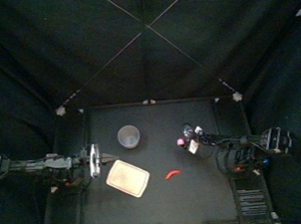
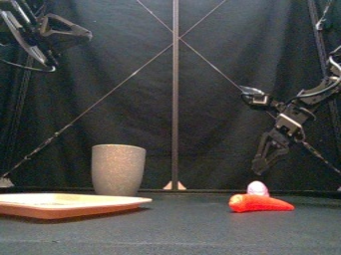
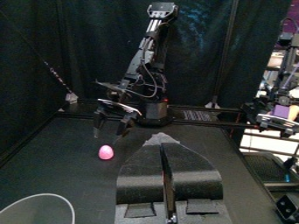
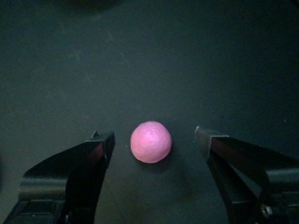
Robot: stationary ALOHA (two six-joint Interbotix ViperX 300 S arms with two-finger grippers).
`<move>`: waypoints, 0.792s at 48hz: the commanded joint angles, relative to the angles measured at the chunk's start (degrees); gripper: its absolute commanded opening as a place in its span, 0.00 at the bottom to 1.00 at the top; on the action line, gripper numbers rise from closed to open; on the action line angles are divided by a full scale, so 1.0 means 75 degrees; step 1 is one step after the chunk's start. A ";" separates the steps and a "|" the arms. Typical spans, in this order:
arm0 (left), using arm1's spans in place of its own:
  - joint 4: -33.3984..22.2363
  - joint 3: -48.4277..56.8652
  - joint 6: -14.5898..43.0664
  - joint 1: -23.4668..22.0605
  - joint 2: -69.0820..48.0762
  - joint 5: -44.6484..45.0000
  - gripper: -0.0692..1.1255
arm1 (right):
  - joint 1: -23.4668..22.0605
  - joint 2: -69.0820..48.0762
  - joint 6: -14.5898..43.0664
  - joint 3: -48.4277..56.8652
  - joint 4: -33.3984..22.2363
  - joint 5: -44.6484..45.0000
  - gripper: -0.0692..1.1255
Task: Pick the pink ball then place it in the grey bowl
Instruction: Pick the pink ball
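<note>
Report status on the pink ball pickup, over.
Right gripper open above pink ball. Ball on table, ungripped. Left gripper shut, resting at left. Nothing between ball and grey cup; red toy chilli nearer front.

Black jointed left arm, matching right arm, thin cables looped along links, right pincer flat-jawed, black

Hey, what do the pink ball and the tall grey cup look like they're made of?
The pink ball looks like smooth plastic or rubber: an even surface with a soft sheen and no visible seam. The grey cup looks like matte speckled ceramic or stone-look plastic, going by its dull wall with faint flecks. The views don't settle which.
</note>
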 commanded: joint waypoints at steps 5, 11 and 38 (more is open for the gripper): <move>-0.0012 -0.0070 0.0012 0.0023 0.0035 -0.0070 0.15 | -0.0035 0.0785 0.0000 -0.0574 -0.0070 0.0270 0.94; -0.0012 -0.0047 0.0012 0.0035 0.0035 -0.0059 0.15 | -0.0035 0.1219 0.0000 -0.0832 -0.0129 0.0375 0.94; -0.0012 0.0117 0.0000 0.0059 0.0035 -0.0059 0.15 | 0.0117 0.1336 0.0012 -0.1324 -0.0082 0.1148 0.70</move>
